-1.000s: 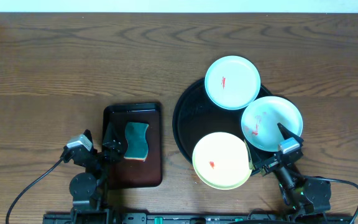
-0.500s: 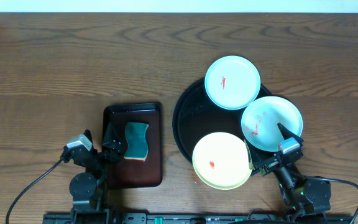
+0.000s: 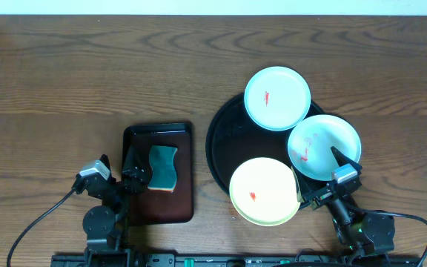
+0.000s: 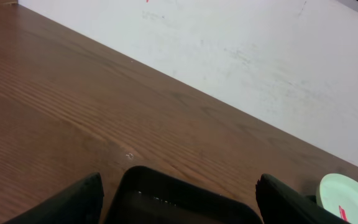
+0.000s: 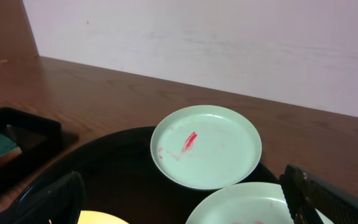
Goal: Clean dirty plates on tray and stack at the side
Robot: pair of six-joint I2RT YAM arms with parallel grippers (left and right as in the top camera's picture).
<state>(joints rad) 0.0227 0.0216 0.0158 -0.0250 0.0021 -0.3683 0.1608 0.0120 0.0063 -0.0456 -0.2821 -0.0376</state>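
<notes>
At the near edge of the bench (image 3: 50, 89) we find both arms raised well above the table. The left end effector (image 3: 118, 170) is spread wide and empty at the left edge of the brown tray (image 3: 161, 209). On that tray lies the teal sponge (image 3: 162, 168), likely parked there as the wiping tool, close to this arm.

The right end effector (image 3: 321, 178) is likewise released and carries nothing. It sits at the near-right rim of the black tray (image 3: 224, 141), between the yellow plate (image 3: 264, 190) and the nearer mint plate (image 3: 323, 147), with one finger reaching over that mint plate's near edge. Whether it touches, we cannot tell.

The yellow plate overhangs the near rim, and the nearer mint plate overhangs the right rim. Farther back, the far mint plate (image 3: 276, 98) juts past the far rim. All three carry red smears (image 3: 267, 96), so we judge that cleaning has not begun and nothing is stacked.
</notes>
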